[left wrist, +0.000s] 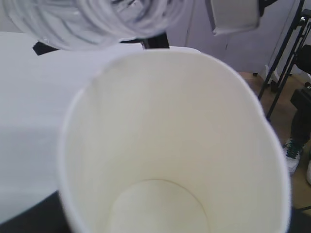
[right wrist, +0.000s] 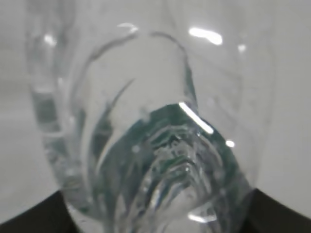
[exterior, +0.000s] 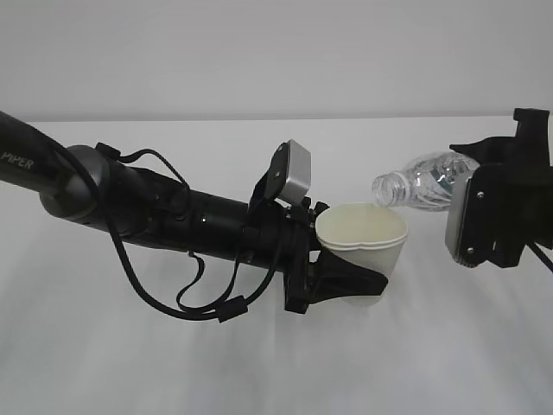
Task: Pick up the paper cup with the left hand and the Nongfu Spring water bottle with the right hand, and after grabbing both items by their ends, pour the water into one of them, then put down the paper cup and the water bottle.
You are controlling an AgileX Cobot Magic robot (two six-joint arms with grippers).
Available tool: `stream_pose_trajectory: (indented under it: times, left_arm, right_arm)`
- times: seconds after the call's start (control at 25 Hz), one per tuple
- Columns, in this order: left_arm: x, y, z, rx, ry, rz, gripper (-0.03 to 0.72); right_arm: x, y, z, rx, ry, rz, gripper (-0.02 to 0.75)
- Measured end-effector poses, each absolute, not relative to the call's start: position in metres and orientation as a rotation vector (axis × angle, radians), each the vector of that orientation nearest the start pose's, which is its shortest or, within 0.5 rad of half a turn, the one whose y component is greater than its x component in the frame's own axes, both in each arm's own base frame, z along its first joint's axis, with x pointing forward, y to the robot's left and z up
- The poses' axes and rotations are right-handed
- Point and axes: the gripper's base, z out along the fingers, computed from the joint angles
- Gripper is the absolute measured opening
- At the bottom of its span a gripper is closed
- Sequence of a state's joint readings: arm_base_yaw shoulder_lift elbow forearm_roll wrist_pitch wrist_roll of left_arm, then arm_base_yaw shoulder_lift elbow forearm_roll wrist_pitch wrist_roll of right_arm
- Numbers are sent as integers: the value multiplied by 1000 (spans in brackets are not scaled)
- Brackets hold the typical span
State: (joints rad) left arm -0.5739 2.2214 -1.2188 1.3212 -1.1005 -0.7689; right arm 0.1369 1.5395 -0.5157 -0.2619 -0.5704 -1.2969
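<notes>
With the left end effector (exterior: 367, 278) clenched around the paper cup (exterior: 363, 251) above the table (exterior: 259, 363) and the right end effector (exterior: 477, 203) grasping the tilted water bottle (exterior: 422, 187) by its base, keep the neck (capless) over the rim and tip slowly.

Count: 1 cup (exterior: 363, 246), white paper, inside cream. 1 bottle (exterior: 423, 186), clear plastic, no cap on the neck. 2 arms: left arm (exterior: 155, 207) and right arm (exterior: 505, 212), 1 gripper each, so 2 grippers: left gripper (exterior: 346, 277), right gripper (exterior: 484, 173). 2 silver-grey wrist blocks, 1 per arm. 1 table (exterior: 259, 363), white. Left wrist view adds 2 shoes (left wrist: 291, 154) on the floor at the right edge.
</notes>
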Motion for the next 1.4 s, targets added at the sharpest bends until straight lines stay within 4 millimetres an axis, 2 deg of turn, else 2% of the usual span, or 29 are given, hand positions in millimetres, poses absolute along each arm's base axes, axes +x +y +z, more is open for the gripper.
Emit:
stream_pose_trajectory:
  times: [1.4]
  left_arm:
    - [304, -290, 119, 1390, 1420, -1233, 440]
  right_arm:
    - [279, 52, 189, -1601, 1224, -816, 410]
